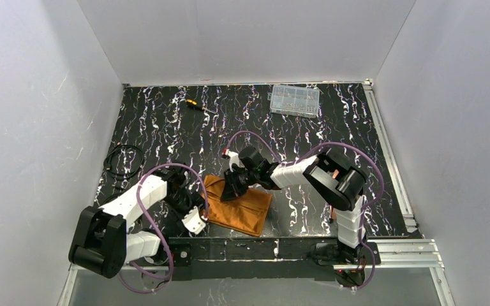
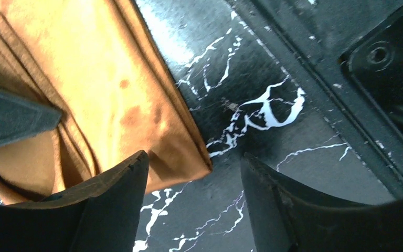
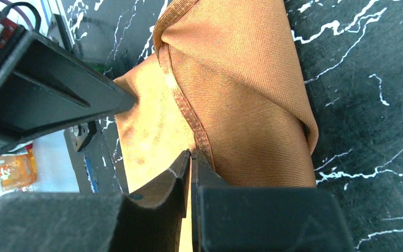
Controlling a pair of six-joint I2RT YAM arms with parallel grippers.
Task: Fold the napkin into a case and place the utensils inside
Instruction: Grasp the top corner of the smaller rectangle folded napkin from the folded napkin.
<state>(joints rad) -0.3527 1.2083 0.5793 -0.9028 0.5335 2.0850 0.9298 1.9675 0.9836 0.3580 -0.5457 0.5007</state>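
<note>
black cable coil [image 1: 124, 160]: lies well left of the napkin [image 1: 245, 210], not involved.

left gripper [image 1: 196, 221]: stationed at the napkin's near left corner. in its wrist view the fingers [image 2: 116, 194] stand apart, released. only the cloth corner and bare table [image 2: 252, 79] show between them, and nothing is grasped.

yellow-and-black screwdriver [image 1: 194, 105]: far behind the napkin, toward the back wall.

napkin: rests between the two arms, close to the table's near edge. it is already folded into a layered, roughly rectangular packet lying at a slant. the layers at its left end look loose and are not pressed flat.

right gripper [image 1: 231, 188]: reaches over the napkin's far left part. its wrist view shows the fingers [image 3: 210, 181] clenched together on the hemmed edge of an upper layer.

clear plastic compartment box [image 1: 295, 100]: far behind the napkin and to its right.

assessment: folding appears well advanced but not complete. one flap is pinched rather than laid down, and the packet does not yet read as a tidy case. no utensils can be identified in any view, so loading them is judged wholly outstanding.
</note>
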